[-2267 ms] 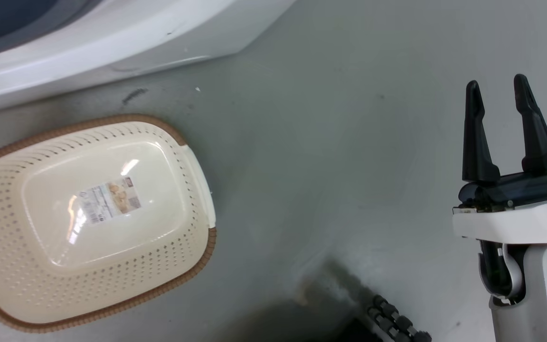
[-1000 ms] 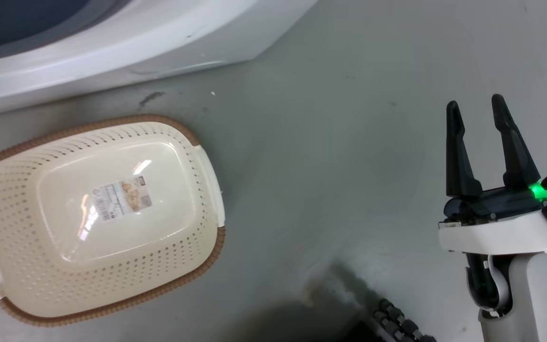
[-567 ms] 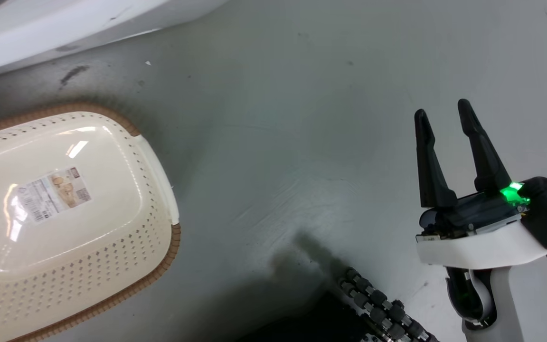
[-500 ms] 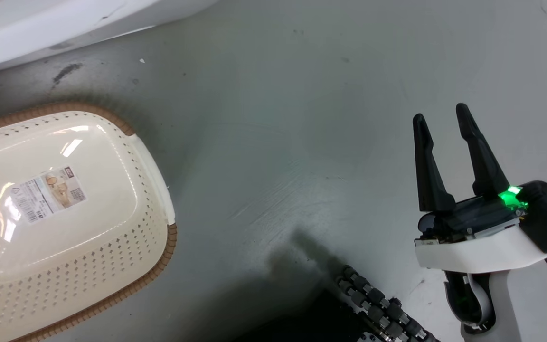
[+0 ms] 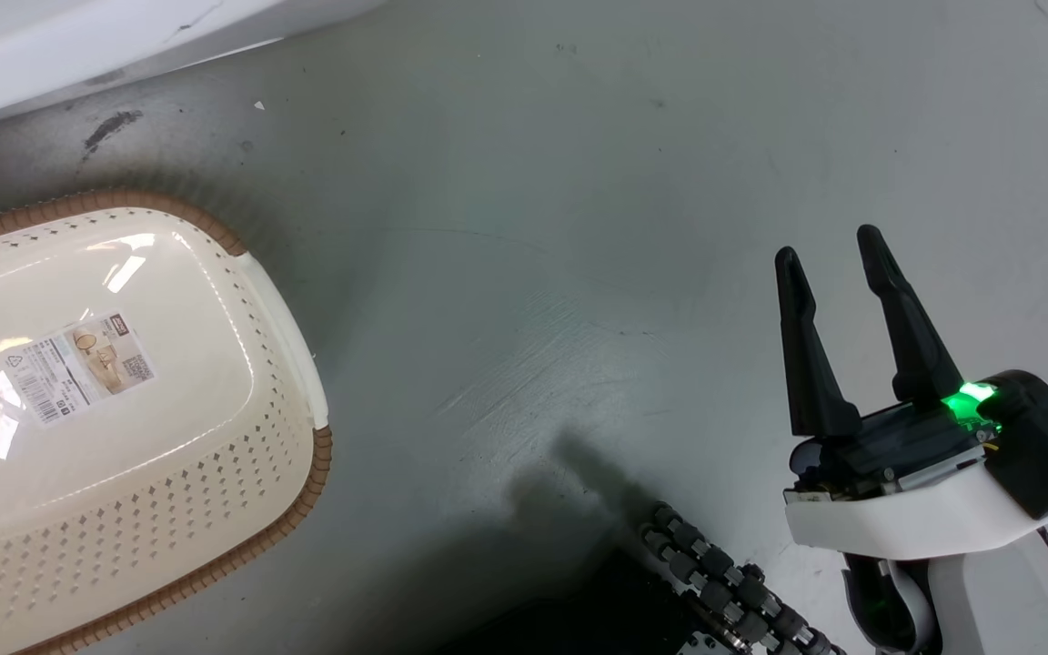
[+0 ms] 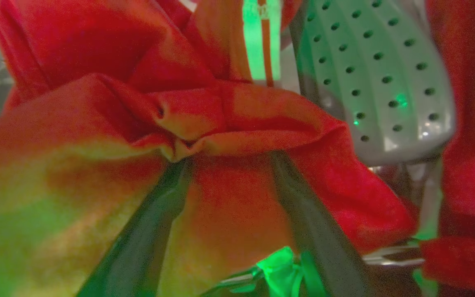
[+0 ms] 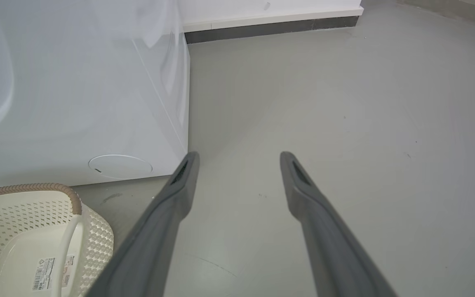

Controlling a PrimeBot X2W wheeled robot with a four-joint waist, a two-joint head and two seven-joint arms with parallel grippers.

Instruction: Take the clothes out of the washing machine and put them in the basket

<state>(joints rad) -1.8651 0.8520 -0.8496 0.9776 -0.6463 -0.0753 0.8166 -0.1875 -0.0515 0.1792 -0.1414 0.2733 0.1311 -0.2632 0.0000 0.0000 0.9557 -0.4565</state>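
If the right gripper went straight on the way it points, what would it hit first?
Probably the bare grey floor, just beside the washing machine corner; nothing stands between it and the right gripper. Depth is hard to judge.

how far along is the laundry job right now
Done: nothing yet; the basket lies empty on the floor. In hand: the left gripper, fingers apart, is pushed into the red clothes inside the drum. Left: grip them, lift them out, drop them in the basket; the right gripper hangs open and empty.
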